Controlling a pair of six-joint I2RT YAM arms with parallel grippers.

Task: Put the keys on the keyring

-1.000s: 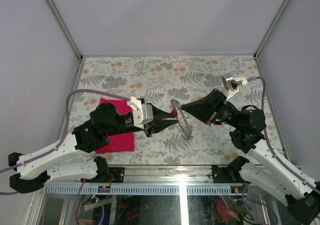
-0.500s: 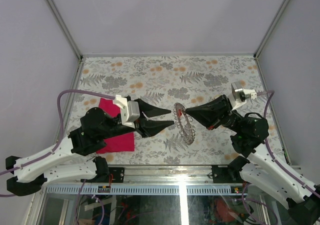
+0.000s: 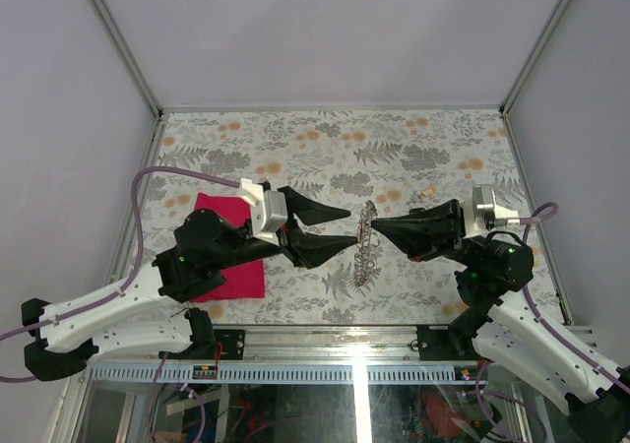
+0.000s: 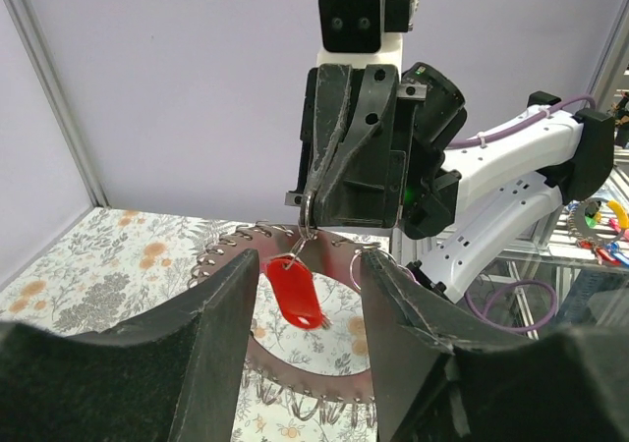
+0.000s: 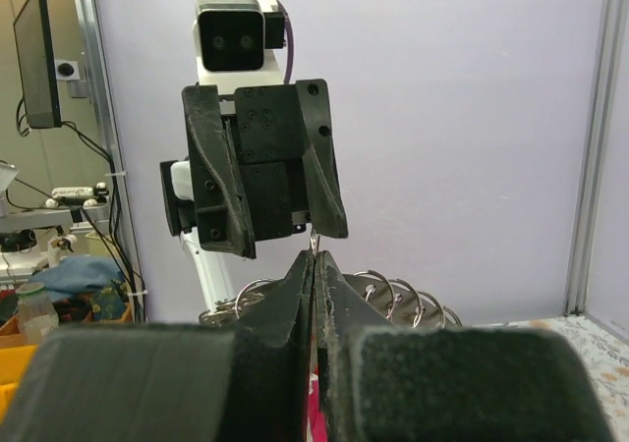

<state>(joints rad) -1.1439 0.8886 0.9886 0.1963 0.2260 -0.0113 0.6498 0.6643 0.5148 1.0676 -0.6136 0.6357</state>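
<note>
surface (image 3: 295,148): floral-printed, lying below both pincers; its near edge is hidden only at the ends by the arms' bases.
magenta cloth (image 3: 231,271): flat on the surface behind and below the left pincer, with part of it covered by the left arm.
left pincer (image 3: 351,224): jaws stand partly apart with nothing between them; the tips point at the right pincer and stop just short of it.
right pincer (image 3: 375,228): jaws pressed together on a thin wire at the top of the keyring. It cannot be told whether that wire is the ring's own rim or a small loop on it.
keyring (image 3: 365,251): silvery ring edged with small wire loops, hanging tilted from the right pincer's tip, between the two pincers. It is seen edge-on from above. In the left wrist view the left fingers cut off its near arc, and in the right wrist view only a few loops show beside the shut fingers.
red key (image 4: 295,290): hangs just below the right pincer's tip, inside the ring, framed by the left fingers but apart from them. Its metal blade is not discernible, and it is hard to find from above.
pale scrap (image 3: 428,194): on the surface beyond the right pincer, too small to identify.
</note>
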